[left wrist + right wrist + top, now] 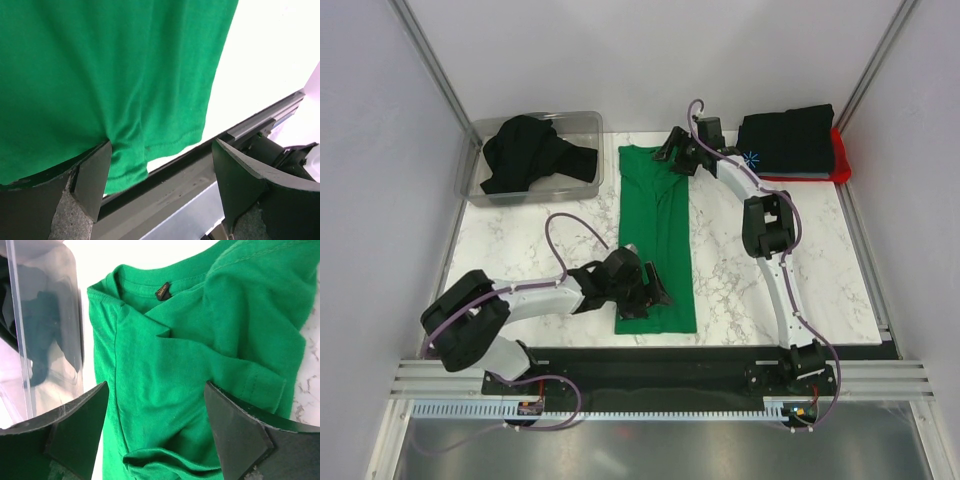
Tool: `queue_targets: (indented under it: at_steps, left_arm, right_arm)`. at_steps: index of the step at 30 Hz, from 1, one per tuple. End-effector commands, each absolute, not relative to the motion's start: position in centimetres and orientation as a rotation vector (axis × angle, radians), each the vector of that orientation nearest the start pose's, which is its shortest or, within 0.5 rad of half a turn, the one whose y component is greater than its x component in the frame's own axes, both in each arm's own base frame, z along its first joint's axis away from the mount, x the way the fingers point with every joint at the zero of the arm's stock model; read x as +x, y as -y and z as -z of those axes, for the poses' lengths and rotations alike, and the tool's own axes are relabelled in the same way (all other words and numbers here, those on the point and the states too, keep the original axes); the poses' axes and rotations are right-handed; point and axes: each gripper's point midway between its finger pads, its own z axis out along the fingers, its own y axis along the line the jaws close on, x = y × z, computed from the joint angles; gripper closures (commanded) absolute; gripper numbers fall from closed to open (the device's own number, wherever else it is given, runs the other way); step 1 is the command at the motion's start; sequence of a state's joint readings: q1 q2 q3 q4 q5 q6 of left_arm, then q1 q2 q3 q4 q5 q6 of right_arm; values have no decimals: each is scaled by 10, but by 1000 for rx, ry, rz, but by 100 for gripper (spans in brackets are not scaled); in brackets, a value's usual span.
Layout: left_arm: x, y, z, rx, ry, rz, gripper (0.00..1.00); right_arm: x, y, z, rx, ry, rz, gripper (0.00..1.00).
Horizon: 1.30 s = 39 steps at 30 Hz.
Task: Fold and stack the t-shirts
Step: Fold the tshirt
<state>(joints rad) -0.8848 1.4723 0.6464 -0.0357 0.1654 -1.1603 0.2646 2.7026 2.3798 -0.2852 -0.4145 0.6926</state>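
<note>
The green t-shirt (658,225) lies folded into a long strip down the middle of the table, collar at the far end. My left gripper (642,292) is open over its near hem (150,150), one finger (92,180) touching the cloth edge. My right gripper (677,153) is open just above the collar end (165,355), holding nothing. A folded stack of a black t-shirt (788,138) with a starburst print (752,158) on a red one (839,155) sits at the far right. Another black t-shirt (525,152) is crumpled in the bin.
A clear plastic bin (582,180) stands at the far left of the marble table (750,290); its wall shows in the right wrist view (45,315). A black rail (720,355) runs along the table's near edge. White walls enclose the cell.
</note>
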Motion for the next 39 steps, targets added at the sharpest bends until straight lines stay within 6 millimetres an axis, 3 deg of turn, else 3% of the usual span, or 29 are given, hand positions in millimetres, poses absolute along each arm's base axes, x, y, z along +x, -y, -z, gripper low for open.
queue_targets:
  at_steps: [1, 2, 3, 5, 6, 7, 8, 9, 10, 11, 12, 13, 14, 15, 17, 18, 20, 21, 22, 23, 24, 25, 27, 28, 29, 31, 35, 39]
  left_arm:
    - [176, 324, -72, -300, -2661, 1041, 12]
    - [175, 323, -76, -288, -2660, 1033, 12]
    - [176, 323, -88, -268, -2633, 1052, 11]
    - [176, 321, -102, -235, -2617, 1051, 11]
    - [178, 321, -118, -213, -2577, 1077, 11]
    - [176, 317, -123, -209, -2574, 1066, 10]
    - [177, 315, -131, -209, -2557, 1067, 10]
    - [178, 312, -149, -198, -2511, 1087, 10]
    - [181, 307, -155, -200, -2488, 1063, 10]
    - [182, 303, -161, -195, -2471, 1051, 9]
    - [182, 292, -162, -196, -2472, 987, 9]
    - [179, 286, -171, -189, -2454, 991, 9]
    - [181, 277, -172, -206, -2437, 952, 9]
    - [179, 264, -165, -217, -2448, 886, 8]
    - [175, 250, -168, -226, -2427, 864, 8]
    - [172, 238, -157, -238, -2444, 810, 8]
    - [167, 225, -158, -258, -2418, 811, 8]
    - [162, 218, -147, -271, -2432, 788, 8]
    - [160, 211, -142, -283, -2433, 772, 8]
    - [157, 206, -145, -292, -2410, 794, 8]
    - [154, 200, -133, -310, -2421, 776, 8]
    - [152, 197, -130, -316, -2419, 778, 8]
    - [148, 190, -119, -341, -2416, 776, 8]
    - [146, 188, -114, -351, -2421, 770, 9]
    - [145, 187, -110, -356, -2424, 769, 9]
    - [141, 186, -96, -365, -2453, 764, 10]
    - [138, 193, -79, -362, -2493, 777, 11]
    - [133, 195, -64, -369, -2526, 785, 12]
  right_arm:
    - [622, -261, -32, 172, -2324, -912, 13]
    - [623, -262, -46, 155, -2304, -917, 13]
    - [625, -264, -78, 129, -2255, -926, 12]
    - [624, -263, -111, 101, -2208, -917, 6]
    - [624, -260, -149, 92, -2149, -904, 4]
    - [620, -257, -158, 94, -2142, -889, 2]
    - [615, -254, -194, 80, -2091, -885, 2]
    - [610, -250, -203, 86, -2093, -872, 2]
    - [603, -244, -202, 105, -2115, -837, 2]
    - [592, -240, -232, 94, -2081, -824, 2]
    - [582, -235, -235, 95, -2099, -798, 2]
    - [569, -228, -219, 117, -2153, -748, 2]
    - [551, -222, -247, 109, -2120, -730, 2]
    - [528, -216, -215, 125, -2209, -699, 2]
    - [496, -205, -205, 158, -2260, -640, 2]
    - [457, -193, -185, 195, -2337, -614, 2]
    - [413, -186, -165, 225, -2403, -587, 3]
    - [390, -181, -179, 239, -2369, -592, 5]
    - [347, -182, -137, 229, -2476, -560, 7]
    - [324, -182, -147, 218, -2443, -580, 8]
    - [290, -177, -113, 225, -2520, -551, 10]
    - [265, -192, -106, 206, -2541, -587, 11]
    - [234, -200, -105, 219, -2522, -644, 14]
    - [204, -205, -83, 227, -2584, -649, 16]
    - [194, -208, -84, 231, -2569, -674, 17]
    - [170, -207, -64, 219, -2606, -651, 19]
    - [150, -216, -45, 239, -2635, -694, 28]
    - [143, -223, -33, 186, -2666, -646, 31]
